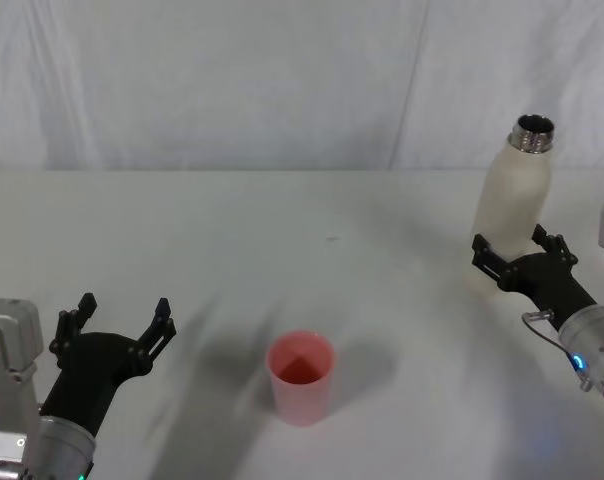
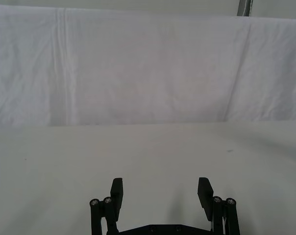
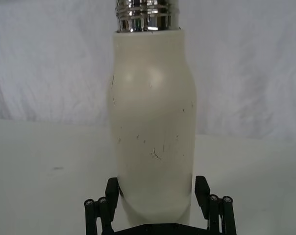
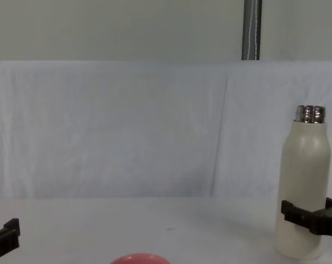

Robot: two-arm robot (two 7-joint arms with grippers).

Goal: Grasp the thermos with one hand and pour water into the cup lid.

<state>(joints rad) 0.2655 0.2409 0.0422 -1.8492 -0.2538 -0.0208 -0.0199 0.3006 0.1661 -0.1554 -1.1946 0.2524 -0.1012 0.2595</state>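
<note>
Thermos (image 1: 510, 215): a tall cream-white bottle with rounded shoulders and a bare threaded steel neck, uncapped. It is stood upright on the white table (image 1: 282, 230), at the far right side as seen from the head view. Small dark scuff marks are noted on its body in the right wrist view (image 3: 153, 137).

Cup lid (image 1: 301, 377): a small pink-red cup, set upright with its mouth upward on the table near the front centre, well apart from the thermos. In the chest view (image 4: 139, 258) it is seen as a curved top edge at the lower border.

Right gripper (image 1: 522, 255): black, skeletal, held at the lower part of the thermos. Its fingers are spread apart, one on each side of the bottle, as shown in the right wrist view (image 3: 158, 193) and the chest view (image 4: 311, 214). Whether the pads touch the wall cannot be told; the bottle is not clamped.

Left gripper (image 1: 122, 320): held low at the front left, well apart from the cup lid. Its fingers are spread apart with nothing between them, as seen in the left wrist view (image 2: 161, 193).

Backdrop (image 4: 127, 126): a white cloth is hung behind the table.
</note>
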